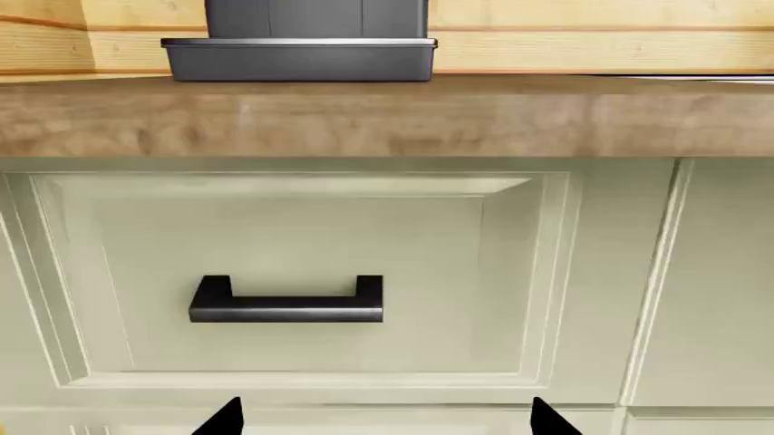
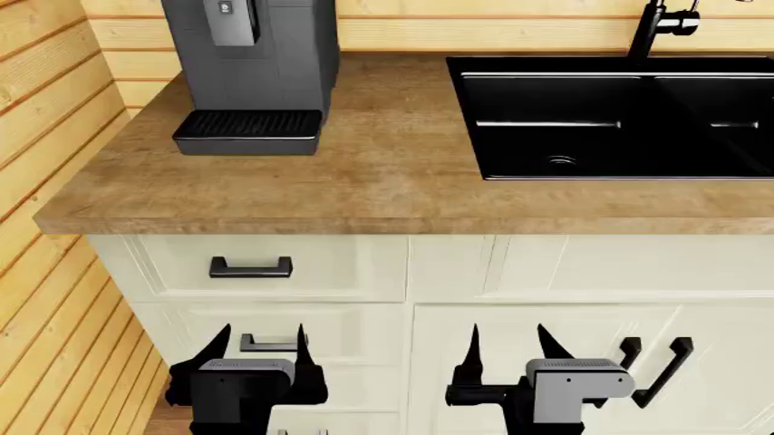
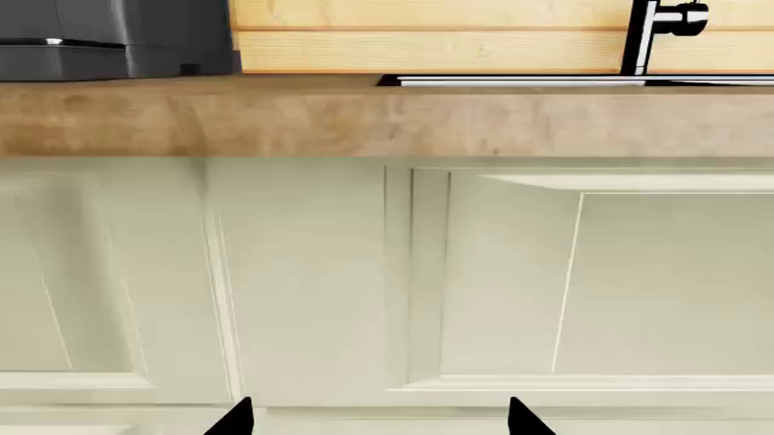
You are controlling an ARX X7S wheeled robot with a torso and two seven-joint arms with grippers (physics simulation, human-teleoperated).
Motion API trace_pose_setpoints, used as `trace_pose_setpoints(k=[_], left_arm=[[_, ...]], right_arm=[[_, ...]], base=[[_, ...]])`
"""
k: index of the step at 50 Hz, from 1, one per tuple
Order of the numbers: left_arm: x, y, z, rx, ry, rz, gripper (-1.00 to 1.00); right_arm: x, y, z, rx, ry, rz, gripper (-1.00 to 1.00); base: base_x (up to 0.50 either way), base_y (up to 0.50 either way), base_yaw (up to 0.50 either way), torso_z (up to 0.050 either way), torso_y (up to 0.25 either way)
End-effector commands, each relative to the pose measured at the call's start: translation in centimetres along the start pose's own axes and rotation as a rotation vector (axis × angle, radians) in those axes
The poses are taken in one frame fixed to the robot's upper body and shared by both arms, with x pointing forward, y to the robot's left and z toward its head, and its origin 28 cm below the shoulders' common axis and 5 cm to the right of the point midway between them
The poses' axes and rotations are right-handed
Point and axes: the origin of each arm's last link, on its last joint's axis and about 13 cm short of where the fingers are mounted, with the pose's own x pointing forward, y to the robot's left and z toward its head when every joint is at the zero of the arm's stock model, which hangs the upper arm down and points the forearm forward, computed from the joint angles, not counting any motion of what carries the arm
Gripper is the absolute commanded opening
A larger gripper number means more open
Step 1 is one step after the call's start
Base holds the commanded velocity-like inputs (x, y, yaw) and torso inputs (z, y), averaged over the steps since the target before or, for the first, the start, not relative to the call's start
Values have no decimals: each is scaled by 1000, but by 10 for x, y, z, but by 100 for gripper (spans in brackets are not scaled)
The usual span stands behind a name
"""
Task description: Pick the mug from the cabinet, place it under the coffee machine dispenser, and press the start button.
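Left gripper (image 2: 257,349): jaws spread wide, nothing between them, touching nothing. It hangs low in front of the cream drawer stack, its black fingertips (image 1: 224,419) pointing at the top drawer front (image 1: 290,281) with the black bar handle (image 1: 286,302).

Right gripper (image 2: 508,349): also spread apart and empty, no contact. It faces the cream cabinet door (image 2: 568,362) under the sink; the right wrist view shows only the two dark tips (image 3: 232,419) against flat panel mouldings.

Mug: not visible in any view. All drawers and doors in view are closed.

Coffee machine (image 2: 254,54): tall dark-grey body at the back left of the counter, against the wall. Coffee machine dispenser (image 2: 234,20): narrow grey block on its front face with a small dark square mark, too small to read. Black ribbed drip tray (image 2: 248,125) sits directly below, bare. Left wrist view catches just the tray base (image 1: 300,59) above the counter edge.

Surface: wood-grain countertop (image 2: 387,172) over cream shaker-style cabinets. Black double-bowl sink (image 2: 617,113) set into the right side, black faucet (image 2: 659,23) behind it, also seen in the right wrist view (image 3: 653,32). A second drawer handle (image 2: 268,343) shows between the left fingers; two vertical bar handles (image 2: 665,367) sit on the doors beside the right gripper.

Room: horizontal pale-wood plank walls (image 2: 54,136) behind and on the left side.

No brand names or legible writing anywhere.
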Motion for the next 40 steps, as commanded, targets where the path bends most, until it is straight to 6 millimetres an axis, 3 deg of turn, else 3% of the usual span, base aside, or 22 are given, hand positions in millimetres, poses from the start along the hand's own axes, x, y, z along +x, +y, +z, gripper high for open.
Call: trace_pose_setpoints(k=[1, 11, 17, 22, 27, 34, 40], left_arm=[[-1, 0, 0, 6, -9, -1, 100], [-16, 6, 11, -41, -70, -56, 100], [-11, 8, 56, -43, -187, -77, 100], [-5, 11, 95, -50, -294, -70, 100], [-3, 13, 131, -46, -397, -51, 100], [-3, 14, 162, -57, -475, -41, 100], [-6, 14, 164, 6, -472, -24, 100]], right_arm=[[-1, 1, 0, -2, 7, 3, 100], [-15, 7, 11, -16, -21, 26, 100], [-30, 7, 71, -29, -165, 45, 100], [-31, 6, 123, -48, -289, 55, 100], [-34, 7, 161, -44, -398, 70, 100], [-34, 7, 188, -30, -479, 91, 100], [-39, 4, 191, -5, -455, 96, 100]], base=[[0, 0, 0, 0, 0], [0, 0, 0, 35, 26], [0, 0, 0, 50, 41], [0, 0, 0, 50, 41], [0, 0, 0, 50, 39], [0, 0, 0, 50, 40], [17, 181, 0, 17, 10]])
